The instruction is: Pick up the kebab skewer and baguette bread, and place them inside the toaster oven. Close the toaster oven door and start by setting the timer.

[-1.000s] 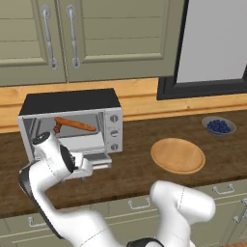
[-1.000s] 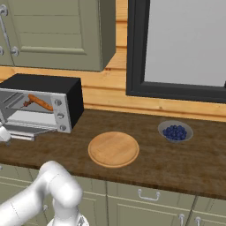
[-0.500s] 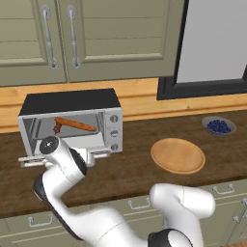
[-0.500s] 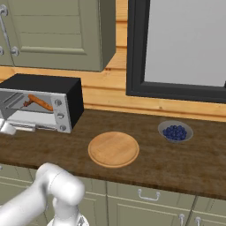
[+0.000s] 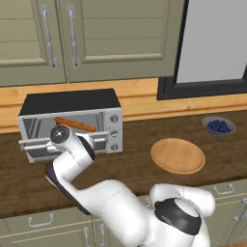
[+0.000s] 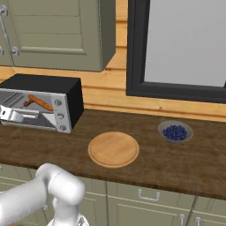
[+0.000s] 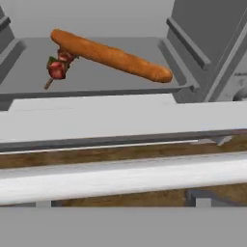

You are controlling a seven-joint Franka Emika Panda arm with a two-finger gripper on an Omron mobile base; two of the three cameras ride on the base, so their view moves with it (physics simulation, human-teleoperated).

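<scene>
I'm reading no lettering. My arm is reaching low before the toaster oven (image 5: 72, 123), gripper (image 6: 6, 113) spread wide by its door (image 7: 96, 120); baguette bread (image 7: 111, 55) and kebab skewer (image 7: 57, 68) are lying inside.

Even, diffuse rendered light fills the simulated kitchen, with no glare and only faint, soft shadows under the toaster oven (image 5: 72, 123) and wooden plate (image 6: 113, 148). Both base views are coarse and slightly soft, edges showing jagged pixels but no lens distortion. In the hand view the baguette bread (image 7: 111, 55) stays fairly crisp, while the toaster oven door (image 7: 120, 144) up close smears into pale, blurred bands.
</scene>
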